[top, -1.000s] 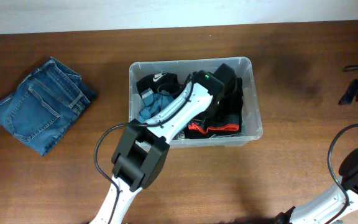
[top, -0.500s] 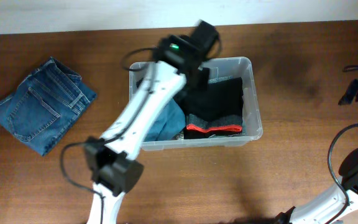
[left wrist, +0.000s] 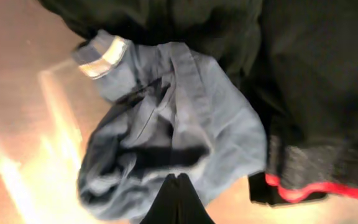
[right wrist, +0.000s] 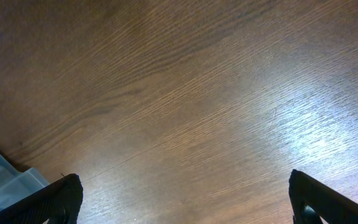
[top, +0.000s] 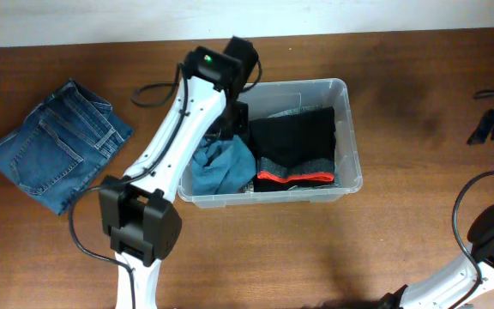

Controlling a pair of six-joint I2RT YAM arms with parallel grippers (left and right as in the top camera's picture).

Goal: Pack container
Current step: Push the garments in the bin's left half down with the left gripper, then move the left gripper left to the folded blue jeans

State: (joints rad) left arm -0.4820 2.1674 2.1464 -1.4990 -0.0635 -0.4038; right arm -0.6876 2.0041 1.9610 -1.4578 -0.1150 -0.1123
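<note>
Left gripper [left wrist: 178, 185] closed over container [top: 355, 163], blue garment [top: 221, 167] inside

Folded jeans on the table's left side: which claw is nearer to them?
Left. The left claw, shut, is over the container's left end, above the blue garment, nearest the jeans. The right claw, open, is over bare table beyond the container.

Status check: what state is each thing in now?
container: upright on the table, no lid, holding clothes
blue garment: crumpled in the container's left half
black garment with red band: folded, in its right half
jeans: folded, on the table outside the container
left gripper: shut, holding nothing, above the blue garment
right gripper: open, empty, over bare table
</note>
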